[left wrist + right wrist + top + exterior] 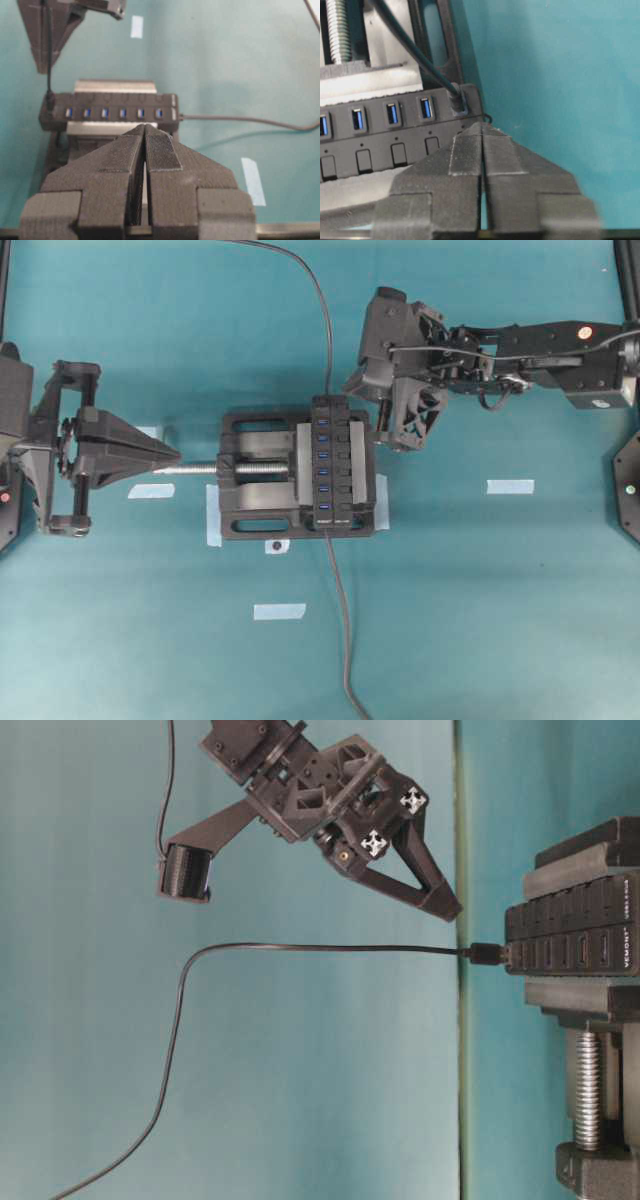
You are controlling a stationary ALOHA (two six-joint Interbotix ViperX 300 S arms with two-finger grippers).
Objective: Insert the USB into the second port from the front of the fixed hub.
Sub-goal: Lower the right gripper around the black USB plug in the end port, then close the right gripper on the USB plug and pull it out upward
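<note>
R gripper, jaws near-closed and empty, sits just beside the USB; plug is seated in fixed hub end port, axis vertical. L gripper closed, farther.

We take this for a robotics lab test station. A teal-covered bench carries almost nothing but the test fixture: a black vise with a silver screw clamps a fixed hub in place. Strips of pale tape mark positions on the cover. Two black robot arms reach in from opposite sides, their 3D-printed end effectors, the left end effector and the right end effector, each carrying a camera. In the table-level view we see small white cross-shaped markers on one of them.
</note>
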